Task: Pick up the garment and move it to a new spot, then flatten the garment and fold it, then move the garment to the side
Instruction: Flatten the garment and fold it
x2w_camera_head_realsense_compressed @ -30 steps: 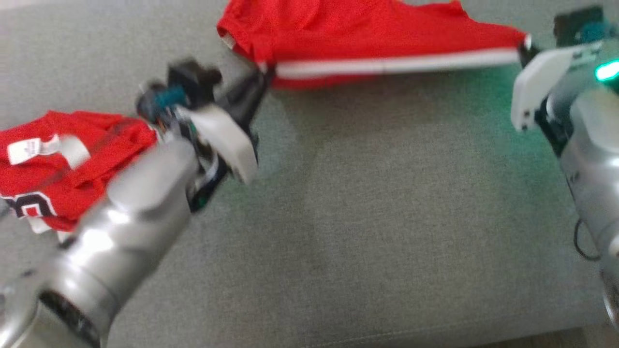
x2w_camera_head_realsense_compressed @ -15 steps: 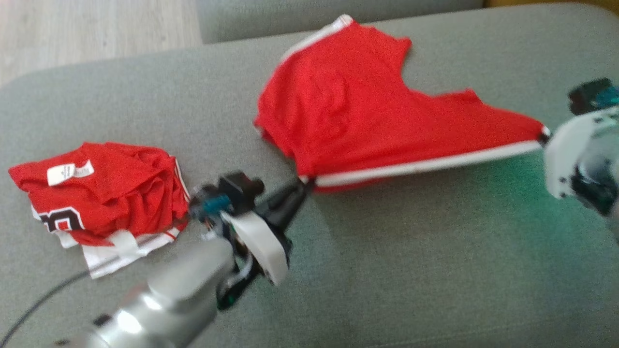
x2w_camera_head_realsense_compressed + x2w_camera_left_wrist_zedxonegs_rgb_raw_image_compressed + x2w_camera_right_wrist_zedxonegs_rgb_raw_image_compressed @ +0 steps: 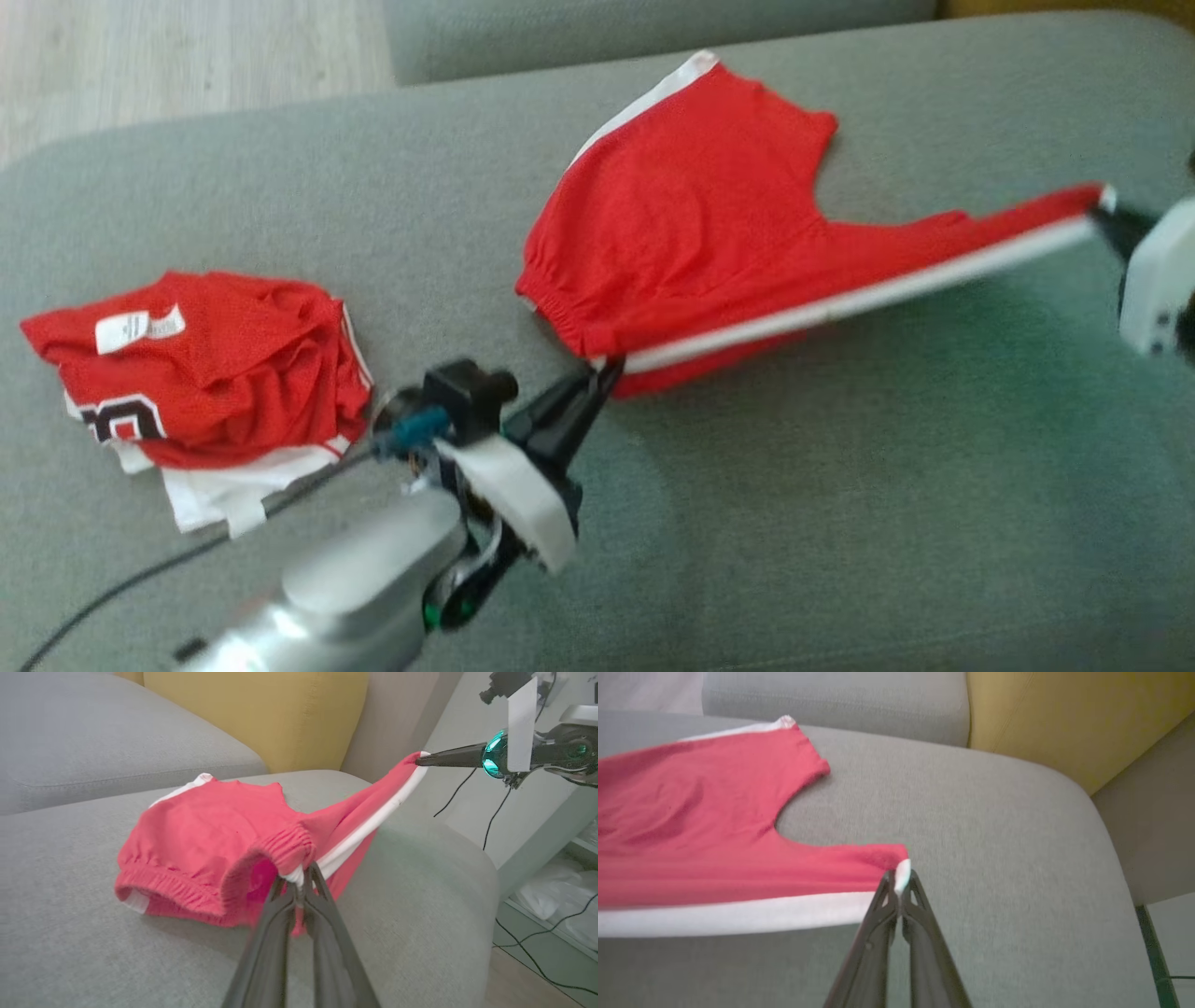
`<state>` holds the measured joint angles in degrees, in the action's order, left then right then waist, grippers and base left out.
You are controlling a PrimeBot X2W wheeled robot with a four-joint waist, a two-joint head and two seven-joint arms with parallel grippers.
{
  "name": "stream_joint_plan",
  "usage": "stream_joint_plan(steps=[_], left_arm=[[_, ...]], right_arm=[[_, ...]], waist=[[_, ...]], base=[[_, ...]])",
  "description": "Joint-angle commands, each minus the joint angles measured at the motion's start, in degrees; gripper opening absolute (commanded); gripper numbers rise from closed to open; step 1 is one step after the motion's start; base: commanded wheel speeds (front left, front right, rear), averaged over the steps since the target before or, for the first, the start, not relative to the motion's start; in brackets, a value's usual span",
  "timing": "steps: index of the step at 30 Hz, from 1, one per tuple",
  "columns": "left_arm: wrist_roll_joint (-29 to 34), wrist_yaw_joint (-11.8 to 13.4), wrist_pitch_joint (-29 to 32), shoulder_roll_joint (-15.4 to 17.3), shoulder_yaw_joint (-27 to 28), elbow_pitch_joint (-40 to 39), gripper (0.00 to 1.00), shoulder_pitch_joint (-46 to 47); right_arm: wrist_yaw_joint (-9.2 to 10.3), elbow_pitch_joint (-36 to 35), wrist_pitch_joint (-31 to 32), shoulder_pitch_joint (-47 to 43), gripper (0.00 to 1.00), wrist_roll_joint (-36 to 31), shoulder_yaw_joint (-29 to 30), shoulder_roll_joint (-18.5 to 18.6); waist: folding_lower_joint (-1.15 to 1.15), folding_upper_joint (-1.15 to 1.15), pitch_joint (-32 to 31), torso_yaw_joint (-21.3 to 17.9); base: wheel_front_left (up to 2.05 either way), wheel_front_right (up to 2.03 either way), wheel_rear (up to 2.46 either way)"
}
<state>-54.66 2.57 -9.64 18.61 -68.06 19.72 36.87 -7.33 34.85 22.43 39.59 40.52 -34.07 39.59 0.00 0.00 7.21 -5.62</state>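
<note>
A white sewn-in label (image 3: 140, 327) lay on top of the crumpled red jersey (image 3: 252, 373) near the left edge of the sofa cushion (image 3: 747, 523). Its print was too small to read. Below the label, a black block character (image 3: 126, 422) with a white outline was partly exposed. It resembled a 0 or a D.

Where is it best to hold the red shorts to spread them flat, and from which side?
On the red shorts, probably the two ends of the white side stripe, from the near side: left pincer at the waistband end, right pincer at the leg hem corner. That edge pulls straight between them.
</note>
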Motion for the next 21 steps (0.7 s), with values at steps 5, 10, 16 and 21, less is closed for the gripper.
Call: stream_joint_plan(steps=[5, 10, 16, 21], left_arm=[[0.15, 1.33, -1.36, 0.60, 4.80, 0.62, 0.00, 7.05], [-0.17, 1.10, -2.36, -1.75, 6.17, 3.07, 0.00, 9.27], [-0.10, 0.10, -3.14, -4.90, 7.15, 6.38, 0.00, 12.50], [0.17, -0.79, -3.52, -6.65, 7.47, 8.62, 0.00, 14.56]], right_arm=[[-0.16, 2.26, -5.09, 7.29, 0.00, -7.56, 6.93, -3.16], [-0.16, 6.29, -6.81, 12.16, 0.00, -13.01, 9.71, -7.49], [-0.16, 11.26, -9.82, 18.87, 0.00, -18.89, 10.96, -10.94], [-0.16, 15.00, -11.48, 23.32, 0.00, -21.66, 11.35, -12.38]], waist=[[0.00, 0.00, 3.76, 3.69], [0.00, 0.00, 6.65, 6.55], [0.00, 0.00, 10.92, 9.58], [0.00, 0.00, 13.67, 11.42]], base=[[0.00, 0.00, 0.00], [0.00, 0.00, 0.00], [0.00, 0.00, 0.00], [0.00, 0.00, 0.00]])
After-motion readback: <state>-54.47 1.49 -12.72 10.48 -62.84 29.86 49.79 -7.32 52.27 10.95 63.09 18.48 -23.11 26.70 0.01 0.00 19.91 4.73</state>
